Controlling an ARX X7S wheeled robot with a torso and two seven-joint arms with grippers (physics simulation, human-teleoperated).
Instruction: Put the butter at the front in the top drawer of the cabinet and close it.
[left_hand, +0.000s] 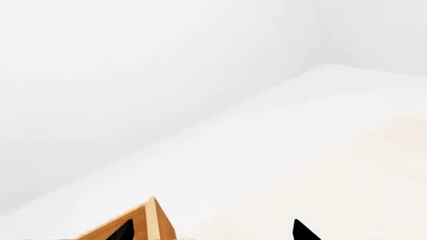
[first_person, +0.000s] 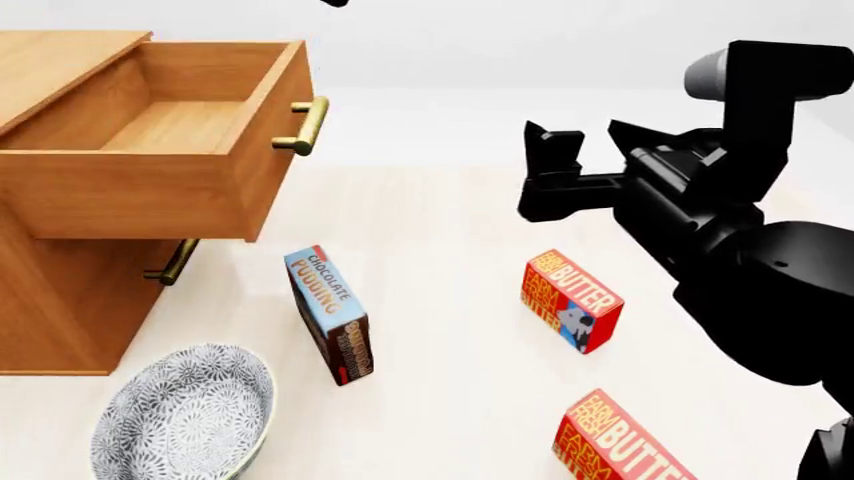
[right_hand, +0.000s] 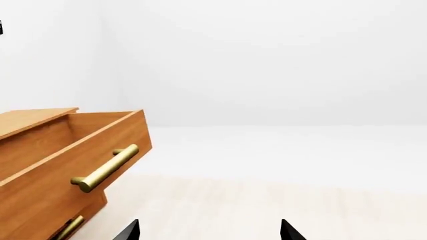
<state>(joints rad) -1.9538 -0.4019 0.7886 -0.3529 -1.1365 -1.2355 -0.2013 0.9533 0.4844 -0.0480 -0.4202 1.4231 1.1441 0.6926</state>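
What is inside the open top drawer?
The top drawer shows only bare wood floor in the head view. Its front corner nearest the camera is hidden by the drawer's side wall.

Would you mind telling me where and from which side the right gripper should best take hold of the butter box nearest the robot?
Probably from above, closing across the two long sides of the butter. It lies flat with its lettered red face up, and the floor beside it looks bare. The right gripper, jaws apart, hangs above the other butter box, so it would need to draw back toward the robot first.
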